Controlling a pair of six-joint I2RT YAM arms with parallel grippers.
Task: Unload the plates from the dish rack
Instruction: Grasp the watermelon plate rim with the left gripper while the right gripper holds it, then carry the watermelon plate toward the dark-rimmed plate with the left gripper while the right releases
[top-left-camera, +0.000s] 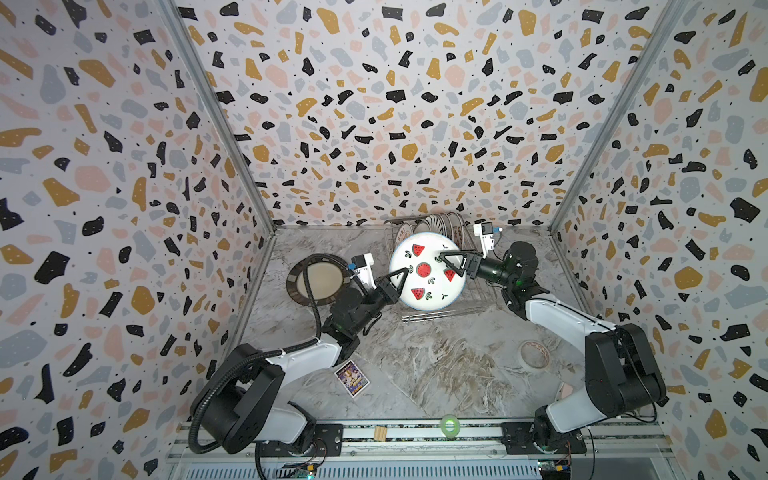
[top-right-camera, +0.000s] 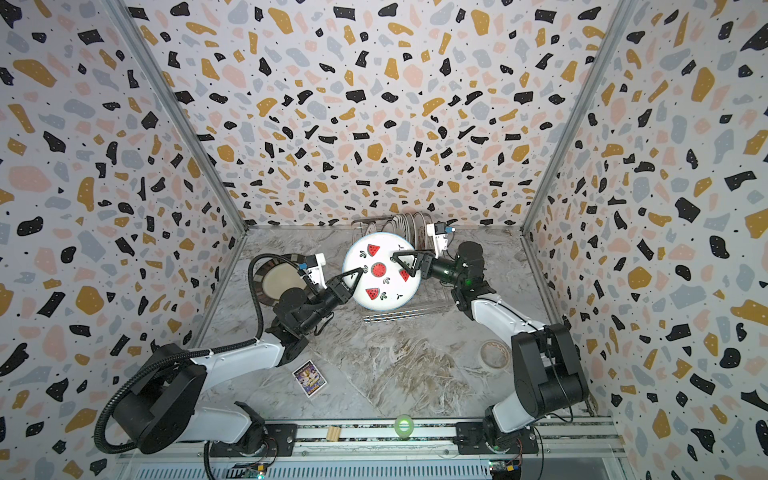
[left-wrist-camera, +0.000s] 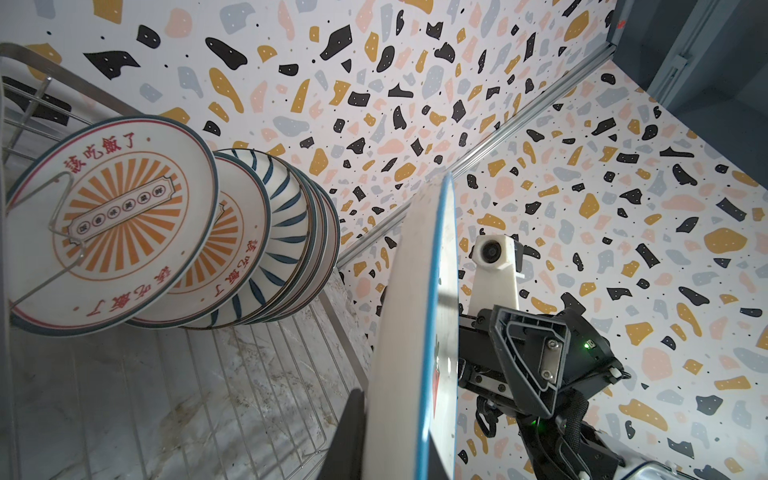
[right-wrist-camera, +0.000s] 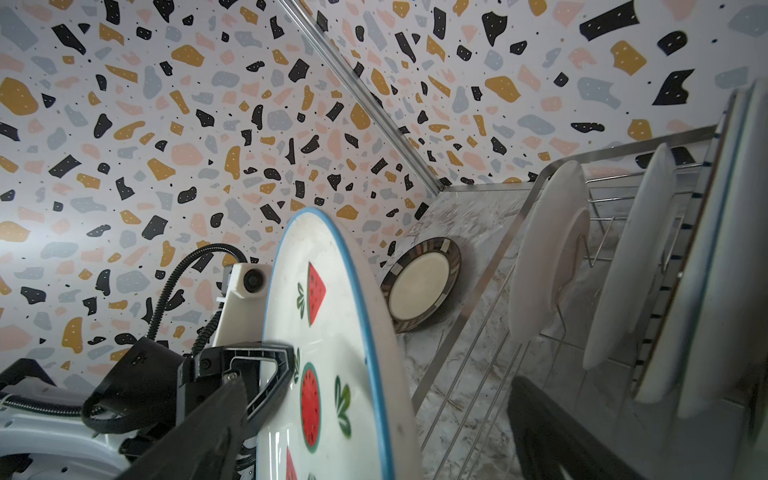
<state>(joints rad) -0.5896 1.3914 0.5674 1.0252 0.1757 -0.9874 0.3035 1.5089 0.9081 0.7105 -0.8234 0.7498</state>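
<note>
A white plate with red watermelons (top-left-camera: 428, 272) (top-right-camera: 380, 276) hangs tilted above the dish rack (top-left-camera: 440, 318) (top-right-camera: 395, 318). My left gripper (top-left-camera: 401, 276) (top-right-camera: 355, 276) (left-wrist-camera: 399, 449) is shut on its left rim. My right gripper (top-left-camera: 446, 259) (top-right-camera: 401, 259) (right-wrist-camera: 382, 436) stands open, its fingers wide apart on either side of the right rim (right-wrist-camera: 374, 316). Several plates (top-left-camera: 436, 222) (left-wrist-camera: 116, 224) (right-wrist-camera: 548, 249) stand upright at the back of the rack. A dark-rimmed beige plate (top-left-camera: 328, 274) (right-wrist-camera: 419, 284) lies flat on the table, left of the rack.
A purple card (top-left-camera: 352, 378) lies by the left arm's base link. A brown tape roll (top-left-camera: 535, 353) sits front right of the rack. A green tape roll (top-left-camera: 449, 426) and a small wooden block (top-left-camera: 380, 433) rest on the front rail. Patterned walls enclose three sides.
</note>
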